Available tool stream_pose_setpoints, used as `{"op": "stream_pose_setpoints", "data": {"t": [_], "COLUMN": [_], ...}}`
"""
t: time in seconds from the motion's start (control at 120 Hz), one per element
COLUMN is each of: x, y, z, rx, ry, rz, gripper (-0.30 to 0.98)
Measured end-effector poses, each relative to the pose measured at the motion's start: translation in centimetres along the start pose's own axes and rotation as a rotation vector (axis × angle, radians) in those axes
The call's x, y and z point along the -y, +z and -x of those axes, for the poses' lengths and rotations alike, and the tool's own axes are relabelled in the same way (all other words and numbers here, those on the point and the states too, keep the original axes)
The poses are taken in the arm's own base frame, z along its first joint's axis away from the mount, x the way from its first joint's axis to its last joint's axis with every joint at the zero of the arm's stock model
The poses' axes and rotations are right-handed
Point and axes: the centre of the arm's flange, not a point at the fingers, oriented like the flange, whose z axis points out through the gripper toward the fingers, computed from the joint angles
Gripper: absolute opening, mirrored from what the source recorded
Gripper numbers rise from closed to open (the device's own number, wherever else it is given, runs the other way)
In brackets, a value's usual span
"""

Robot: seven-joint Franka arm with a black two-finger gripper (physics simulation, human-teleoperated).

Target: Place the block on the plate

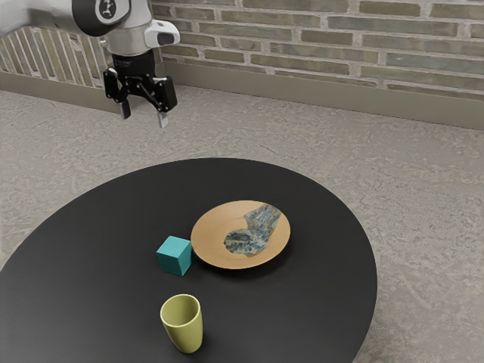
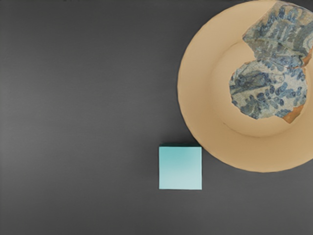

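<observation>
High over the far side of the table, my gripper (image 1: 144,119) stands open, its two fingertips well apart with nothing between them. The teal block (image 1: 175,255) rests on the table beside the plate, toward the exterior view's left. The tan plate (image 1: 212,234) has blue-grey patterned patches and lies flat. In the wrist view the block (image 2: 180,168) appears close to the rim of the plate (image 2: 200,112); whether they touch I cannot tell.
A yellow-green cup (image 1: 184,324) stands upright near the block, on the side away from my arm. All of these are on a round black table (image 1: 302,302). A brick wall rises behind.
</observation>
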Motion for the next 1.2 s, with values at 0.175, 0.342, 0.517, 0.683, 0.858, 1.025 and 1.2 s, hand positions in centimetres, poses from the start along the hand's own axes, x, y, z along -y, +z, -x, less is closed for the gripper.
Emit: {"op": "stream_pose_setpoints", "data": {"t": [0.175,0.342,0.517,0.683,0.858,1.025,1.2], "x": [0.0,0.2,0.7,2.4,2.5,3.0,2.8], "y": [0.7,3.9,7.2,12.6,15.1,15.3,17.3], "z": [-0.4,-2.4,-6.9,-10.1,-11.9,-12.6,-13.4], "rx": [0.010,0.033,0.030,0.066,0.062,0.045,0.060], "ry": [-0.004,-0.018,-0.050,-0.097,-0.109,-0.123,-0.121], "rz": [-0.002,-0.010,-0.002,0.009,0.026,0.032,0.032], "gripper": [0.69,0.69,0.69,0.69,0.69,0.69,0.69]}}
